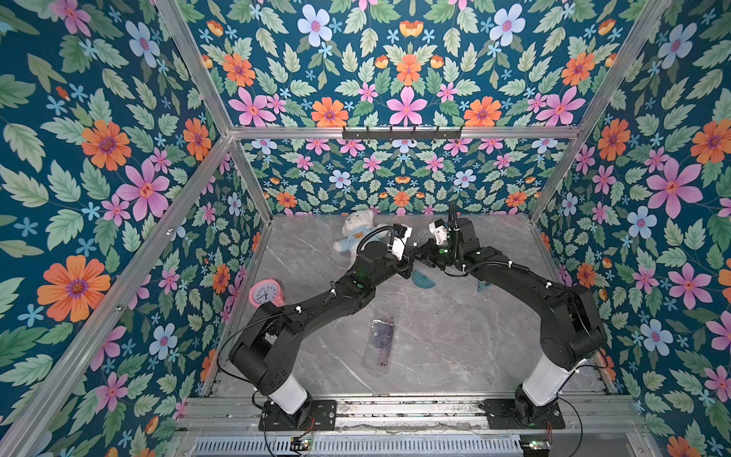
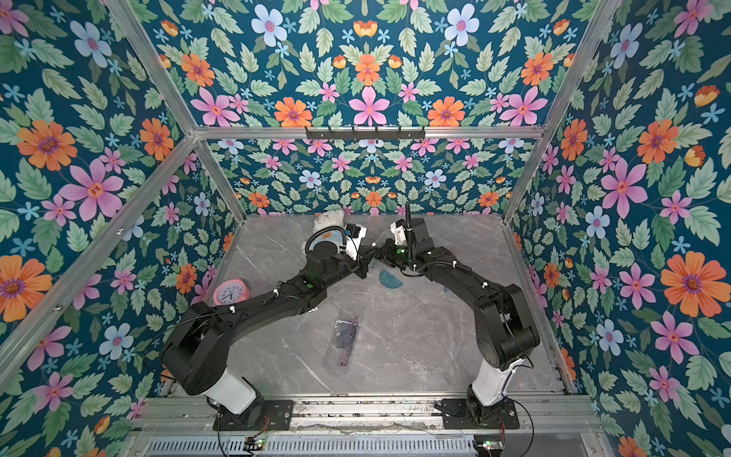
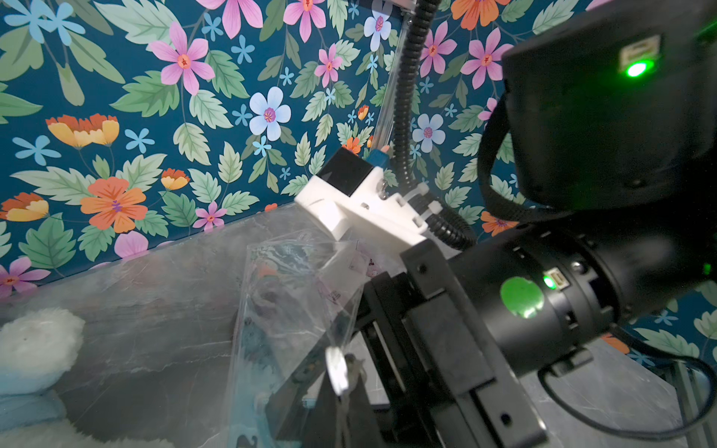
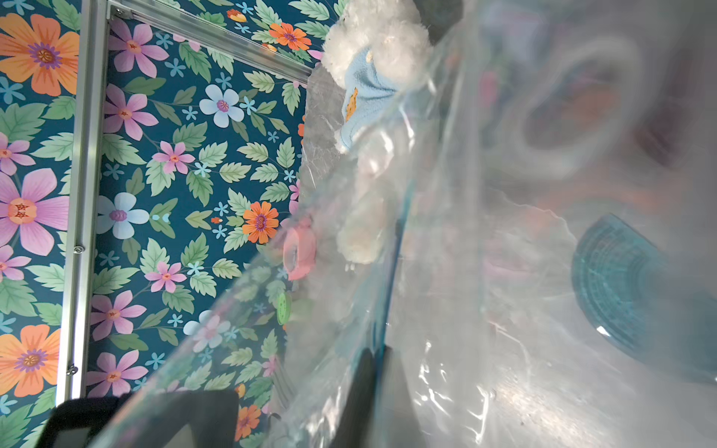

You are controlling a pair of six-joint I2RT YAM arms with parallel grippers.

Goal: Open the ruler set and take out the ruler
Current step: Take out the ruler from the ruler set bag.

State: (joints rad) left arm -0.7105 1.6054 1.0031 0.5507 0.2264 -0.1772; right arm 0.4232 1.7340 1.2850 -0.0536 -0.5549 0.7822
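Between flowered walls (image 1: 403, 59), grey marbled tabletop (image 1: 455, 336)

No words or brand names legible anywhere. On the dial of the pink clock (image 1: 264, 293): dark numerals round the rim, too small to read. Behind the clock, toward the back wall, on the blue shirt of the plush toy (image 1: 356, 237): a small orange bear-face emblem, no lettering. Right of the clock in both top views, on the teal protractor (image 1: 422, 279): fine graduation lines, figures not readable. On the clear bag (image 3: 295, 294), farther back than the clock: faint printed marks, illegible.
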